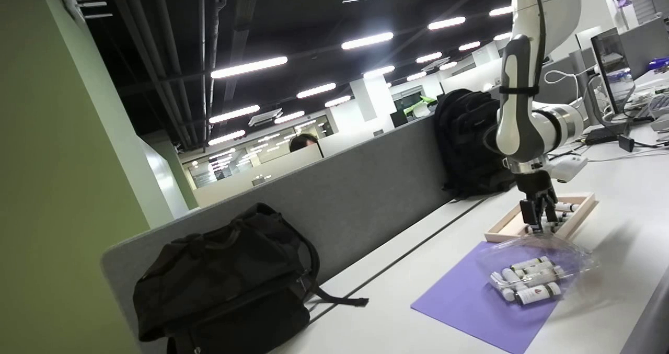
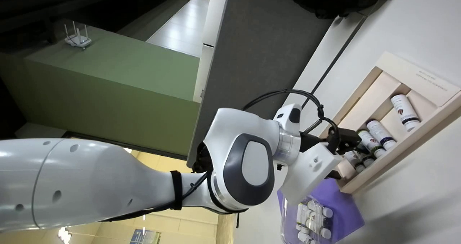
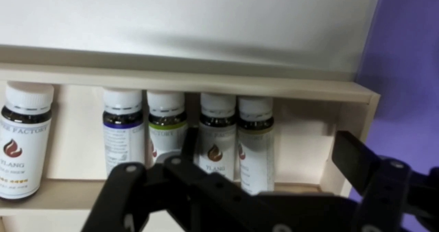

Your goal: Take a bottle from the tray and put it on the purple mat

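– Please, where does the black two-fingered gripper (image 3: 267, 139) stand now?

– It points down at the shallow rectangular light-wood tray (image 3: 205, 82), near the end which lies just beside the flat lavender-purple rectangular mat (image 1: 465, 299).

– And where is the thing of our task?

– In this tray I count five dark cylindrical bottles (image 3: 217, 139) with white labels and white caps. All have the cap toward the same long rim. One is set apart; the other four lie close together. In the wrist view, I see a blue band on one of these four and a green band on another.

– Is the gripper pinched on one of them?

– Its two fingers (image 3: 353, 156) stand well apart. In the wrist view, one finger is in front of the row of bottles, and the other is near the short end wall of the tray. Two bottles are seen between them. Whether a finger touches some bottle, I cannot tell.

– What is on the mat?

– There rests a clear plastic container (image 1: 554, 249), with several similar white-capped bottles (image 1: 538, 294) lying in it, in different directions. Their exact number I cannot tell, because the plastic shines.

– And around?

– All is on the long white table (image 1: 366, 333). Along it stands a grey upright partition (image 1: 366, 192), and beside this are two black fabric backpacks (image 1: 225, 291), well apart.
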Controlling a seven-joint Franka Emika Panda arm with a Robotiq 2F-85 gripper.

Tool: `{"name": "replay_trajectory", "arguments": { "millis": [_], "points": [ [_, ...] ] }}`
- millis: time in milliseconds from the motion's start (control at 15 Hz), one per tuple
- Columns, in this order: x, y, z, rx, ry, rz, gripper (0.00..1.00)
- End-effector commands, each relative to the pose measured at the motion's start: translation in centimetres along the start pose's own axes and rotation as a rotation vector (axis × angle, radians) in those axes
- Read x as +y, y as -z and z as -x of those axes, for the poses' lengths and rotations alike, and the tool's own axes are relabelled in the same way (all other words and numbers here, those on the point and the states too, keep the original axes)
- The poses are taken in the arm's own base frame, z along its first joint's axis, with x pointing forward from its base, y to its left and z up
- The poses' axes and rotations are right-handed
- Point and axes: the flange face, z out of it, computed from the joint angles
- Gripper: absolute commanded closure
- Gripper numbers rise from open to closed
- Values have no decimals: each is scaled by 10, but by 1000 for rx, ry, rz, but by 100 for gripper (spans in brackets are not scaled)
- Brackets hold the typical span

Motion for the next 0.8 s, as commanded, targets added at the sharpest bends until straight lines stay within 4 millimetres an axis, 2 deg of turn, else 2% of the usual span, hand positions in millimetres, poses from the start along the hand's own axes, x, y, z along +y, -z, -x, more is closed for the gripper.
{"name": "replay_trajectory", "arguments": {
  "millis": [0,133,200,267,333,733],
  "points": [
    [6,-5,5,-29,-18,-10,0],
    [8,-11,8,-43,-20,-12,0],
    [9,-13,10,-46,-23,-11,25],
    [10,-14,11,-46,-25,-7,25],
    [11,-14,11,-47,-27,-7,31],
    [16,-2,6,-31,-30,13,68]
  ]
}}
